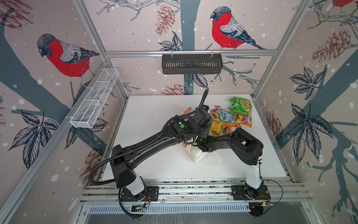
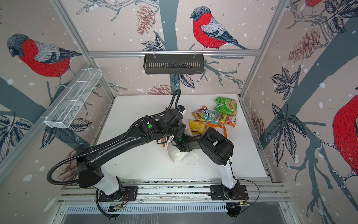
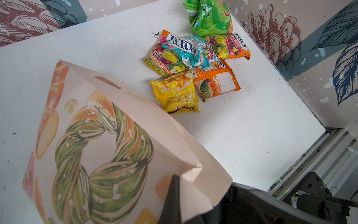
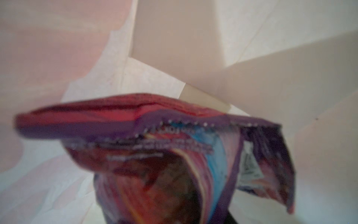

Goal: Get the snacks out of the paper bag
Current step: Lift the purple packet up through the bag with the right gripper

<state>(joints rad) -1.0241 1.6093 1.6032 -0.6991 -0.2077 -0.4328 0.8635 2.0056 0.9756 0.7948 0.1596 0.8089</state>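
Bullfinch-and-pinecone wallpaper lines the booth around a white table (image 1: 147,116). The paper bag (image 3: 96,135) lies tipped near the table's middle, largely hidden beneath both arms in both top views, with one white cord handle (image 1: 214,162) looping out toward the near edge. The left tool (image 3: 175,179) is closed tight on the bag's wall by the rim, one dark finger pressed against the printed outer face. The right arm reaches into the bag's mouth, so the right tool is out of sight. Its blurred wrist view looks along the cream inside at a crumpled purple packet (image 4: 174,145) filling the foreground right at the tool; whether the fingers have clamped it I cannot tell. Six snacks cluster on the table beside the bag, toward the far right corner. The green packet (image 3: 209,17) is farthest back, and a teal packet (image 3: 184,50) is heaped on two multicoloured fruit packets (image 3: 226,45). A yellow packet (image 3: 178,95) touches an orange packet (image 3: 217,83) nearest the bag.
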